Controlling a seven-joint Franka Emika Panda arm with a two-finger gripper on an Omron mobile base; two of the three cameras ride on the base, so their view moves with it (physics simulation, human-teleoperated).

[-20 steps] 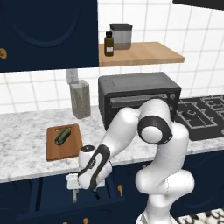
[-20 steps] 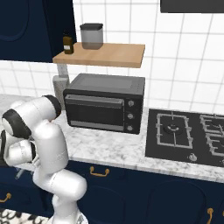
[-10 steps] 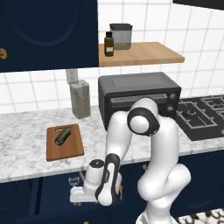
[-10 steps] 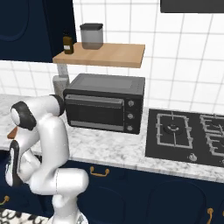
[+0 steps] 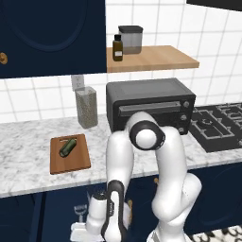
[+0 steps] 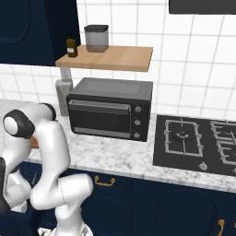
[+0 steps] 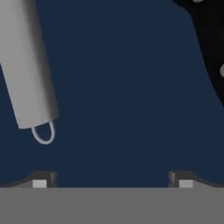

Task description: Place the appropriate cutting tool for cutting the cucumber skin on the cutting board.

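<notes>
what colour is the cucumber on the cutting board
Dark green with lighter streaks, clearest in the left base view: cucumber on the reddish-brown cutting board.

Gripper [image 7: 112,181] hangs low before the dark blue cabinet front [image 7: 127,87] with fingers wide apart and open room between them, the peeler [image 7: 27,65] handle standing off to one side (ring end nearest), while above, the cutting board [image 5: 70,153] is partly taken by the cucumber [image 5: 67,147].
</notes>
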